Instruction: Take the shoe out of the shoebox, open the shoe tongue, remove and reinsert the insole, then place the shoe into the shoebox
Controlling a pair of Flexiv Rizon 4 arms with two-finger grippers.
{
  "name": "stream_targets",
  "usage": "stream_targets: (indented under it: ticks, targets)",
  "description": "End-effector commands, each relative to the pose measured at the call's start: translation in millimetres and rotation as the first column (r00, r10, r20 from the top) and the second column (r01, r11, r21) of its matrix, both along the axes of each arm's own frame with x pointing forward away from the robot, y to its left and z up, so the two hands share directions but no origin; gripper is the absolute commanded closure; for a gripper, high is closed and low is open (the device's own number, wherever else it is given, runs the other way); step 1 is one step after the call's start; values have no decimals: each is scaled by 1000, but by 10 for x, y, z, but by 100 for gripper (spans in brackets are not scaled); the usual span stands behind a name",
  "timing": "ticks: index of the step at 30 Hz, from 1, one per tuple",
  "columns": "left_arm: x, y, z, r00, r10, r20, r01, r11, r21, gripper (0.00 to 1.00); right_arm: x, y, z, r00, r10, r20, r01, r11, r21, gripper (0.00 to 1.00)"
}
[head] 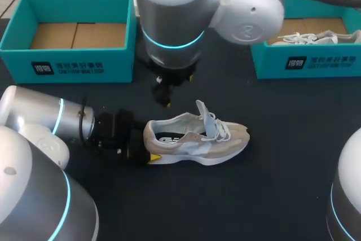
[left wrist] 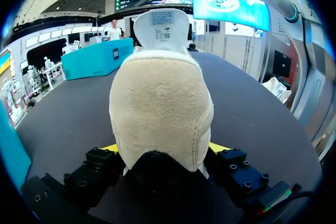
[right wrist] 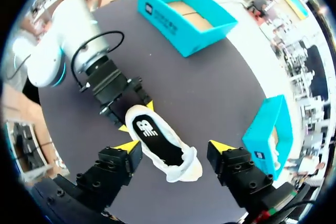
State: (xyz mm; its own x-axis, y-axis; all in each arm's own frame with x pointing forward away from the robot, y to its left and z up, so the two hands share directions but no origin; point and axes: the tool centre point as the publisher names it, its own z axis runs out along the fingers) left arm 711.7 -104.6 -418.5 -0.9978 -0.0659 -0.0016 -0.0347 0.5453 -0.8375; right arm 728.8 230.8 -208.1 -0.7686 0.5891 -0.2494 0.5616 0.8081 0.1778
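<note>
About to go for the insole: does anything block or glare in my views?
Head view: the right arm covers most of its claw. Left wrist view: the shoe fills the middle, heel first. Right wrist view: insole evenly lit, unblocked.

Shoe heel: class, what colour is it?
The shoe heel is beige, best seen in the left wrist view.

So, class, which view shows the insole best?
The right wrist view: it looks straight down into the shoe at the dark insole. The head view gives a side sliver; the left wrist view shows only the heel.
</note>
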Motion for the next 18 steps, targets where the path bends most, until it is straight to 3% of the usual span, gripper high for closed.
stream_targets:
  ticks: [1, 5, 15, 18]
  targets:
    - [-9, 10, -13, 1000, 0, 1, 0, 1000, 0, 100, -2, -26, -80, 866, 468, -176, -485, 873, -61, 100]
    - [-9, 10, -13, 1000, 0, 1, 0, 1000, 0, 100, -103, -142, -192, 823, 512, -245, -542, 837, -72, 100]
    - [-9, 10, -13, 1000, 0, 1, 0, 1000, 0, 100, -81, -116, -881, 753, 495, -433, -602, 785, -149, 100]
    - [-9, 10, -13, 1000, 0, 1, 0, 1000, 0, 100, -81, -116, -881, 753, 495, -433, -602, 785, -149, 100]
